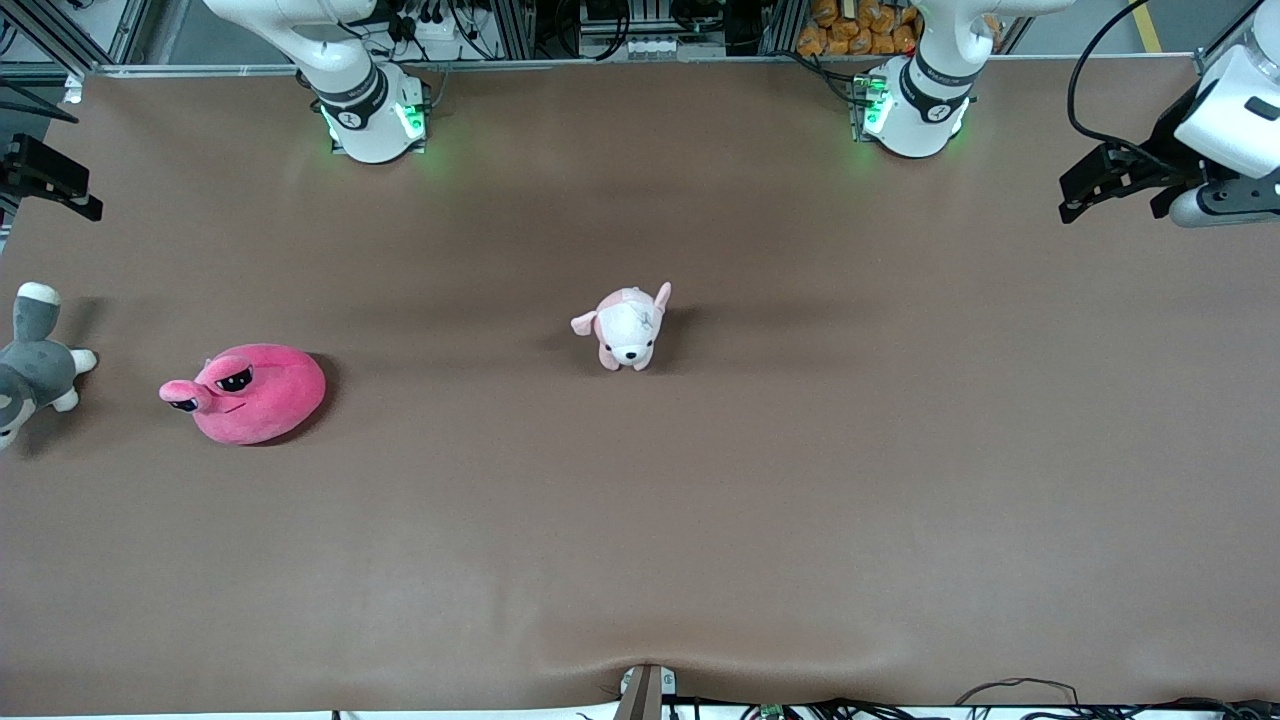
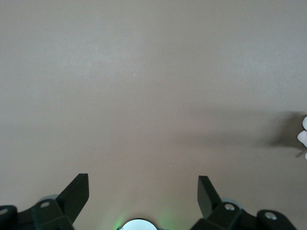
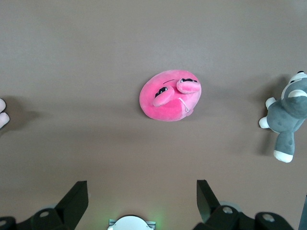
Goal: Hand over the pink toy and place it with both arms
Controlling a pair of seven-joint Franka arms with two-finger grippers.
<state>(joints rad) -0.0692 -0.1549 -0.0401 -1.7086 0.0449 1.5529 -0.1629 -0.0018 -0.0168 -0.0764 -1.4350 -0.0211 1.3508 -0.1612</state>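
The pink toy [image 1: 250, 393], a hot-pink round plush with sleepy black eyes, lies on the brown table toward the right arm's end. It also shows in the right wrist view [image 3: 168, 101], well apart from the fingers. My right gripper [image 1: 60, 185] is up in the air over the table's edge at that end, open and empty [image 3: 142, 187]. My left gripper [image 1: 1110, 205] hangs over the table at the left arm's end, open and empty [image 2: 143, 184], with only bare table under it.
A pale pink-and-white puppy plush [image 1: 625, 328] stands at the table's middle. A grey-and-white plush animal [image 1: 35, 365] lies beside the pink toy at the table's edge, and shows in the right wrist view [image 3: 288, 115].
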